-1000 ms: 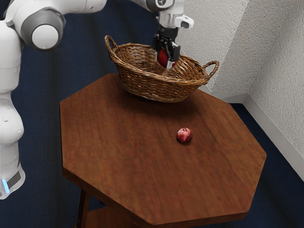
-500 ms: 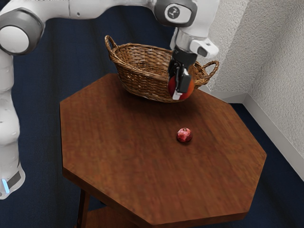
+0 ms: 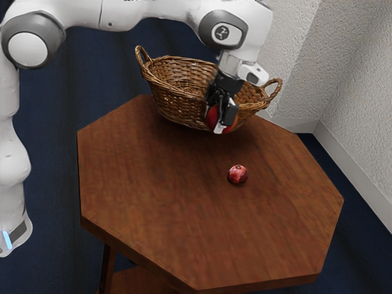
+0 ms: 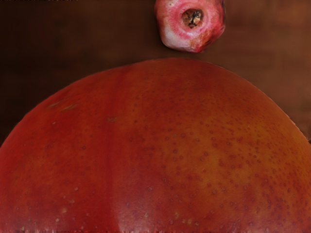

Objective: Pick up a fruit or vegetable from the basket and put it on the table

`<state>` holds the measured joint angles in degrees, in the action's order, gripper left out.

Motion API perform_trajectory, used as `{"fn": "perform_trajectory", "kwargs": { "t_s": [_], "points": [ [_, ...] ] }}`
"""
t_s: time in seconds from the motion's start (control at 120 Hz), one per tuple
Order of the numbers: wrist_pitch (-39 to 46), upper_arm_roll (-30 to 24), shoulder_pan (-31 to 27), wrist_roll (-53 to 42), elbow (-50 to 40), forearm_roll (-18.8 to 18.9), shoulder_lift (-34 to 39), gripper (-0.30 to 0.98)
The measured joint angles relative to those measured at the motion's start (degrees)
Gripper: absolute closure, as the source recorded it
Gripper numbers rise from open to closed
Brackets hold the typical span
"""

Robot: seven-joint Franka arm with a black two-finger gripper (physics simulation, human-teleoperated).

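Back toward the exterior view's left go the fingers (image 3: 226, 115), the red-orange fruit (image 3: 213, 115) shifting with them! They're clamped on its sides, parted by its bulk. It's out of the basket (image 3: 177, 104), in front of it over the tabletop (image 3: 153, 184), where a small pomegranate (image 3: 237, 174) sits.

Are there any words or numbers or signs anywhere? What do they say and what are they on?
A round dark sign on the robot's white arm: too small to read.
No other writing that I can see: the big fruit has only spots, and the small fruit, basket and table show no letters.
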<state>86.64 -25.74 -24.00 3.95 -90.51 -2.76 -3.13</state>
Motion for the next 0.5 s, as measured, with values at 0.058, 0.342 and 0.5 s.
{"fn": "perform_trajectory", "kwargs": {
  "t_s": [0.058,0.342,0.5],
  "points": [
    [0.1,-0.1,1.3,0.2,0.0,-0.1,0.0,0.29],
    [0.3,-0.1,1.5,2.3,0.2,1.2,0.0,0.06],
    [0.1,0.1,0.5,3.5,0.3,1.6,0.5,0.02]
  ]
}}
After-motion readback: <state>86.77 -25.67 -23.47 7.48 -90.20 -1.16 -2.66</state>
